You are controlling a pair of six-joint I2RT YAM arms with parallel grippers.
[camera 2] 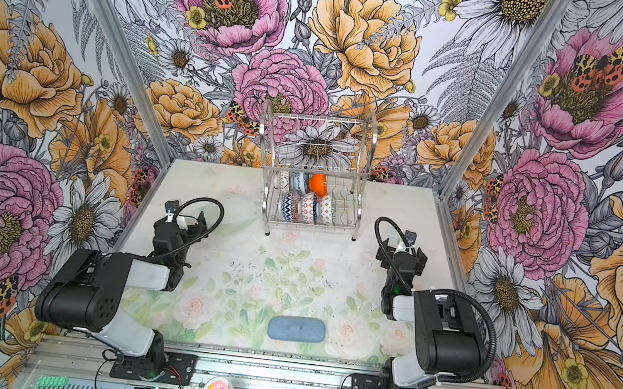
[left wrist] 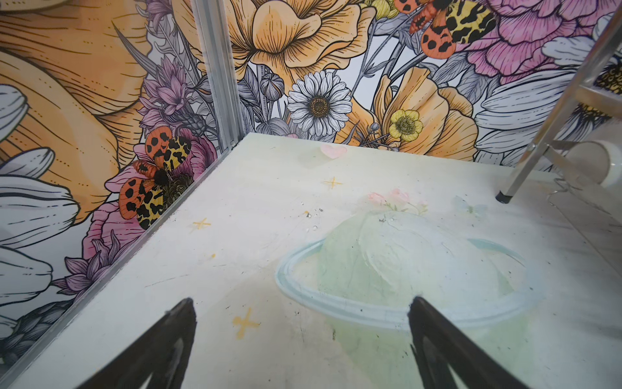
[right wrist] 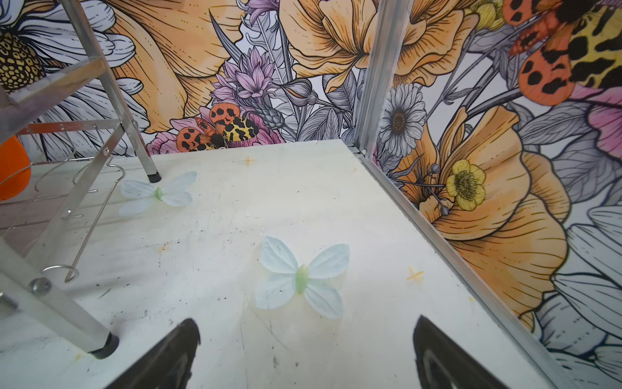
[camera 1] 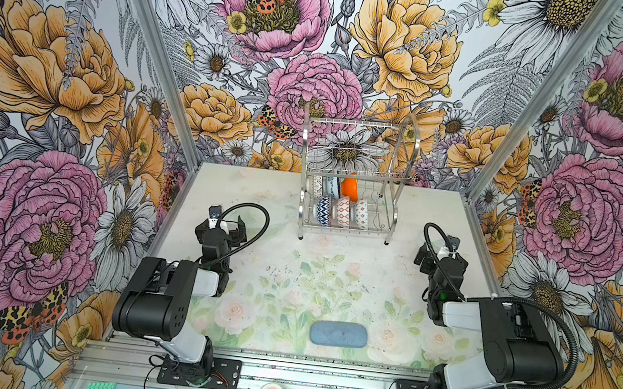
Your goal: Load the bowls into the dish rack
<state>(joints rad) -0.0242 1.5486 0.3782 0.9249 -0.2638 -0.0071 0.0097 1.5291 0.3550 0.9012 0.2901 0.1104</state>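
Two-tier shiny silver wire dish rack [camera 1: 355, 122], far end of pale floral table [camera 1: 294, 258], holds six small round bowls [camera 1: 342, 211] in its lower tier; left gripper [left wrist: 301, 303] and right gripper [right wrist: 306, 323] spread wide, empty; loading seemingly finished, nothing left to fetch.

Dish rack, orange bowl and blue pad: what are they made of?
The dish rack looks like metal: thin silver wires and shiny tubes. The orange bowl is smooth and evenly coloured, maybe plastic or glazed ceramic; I cannot tell which. The blue-grey pad looks matte and speckled, perhaps felt or sponge.
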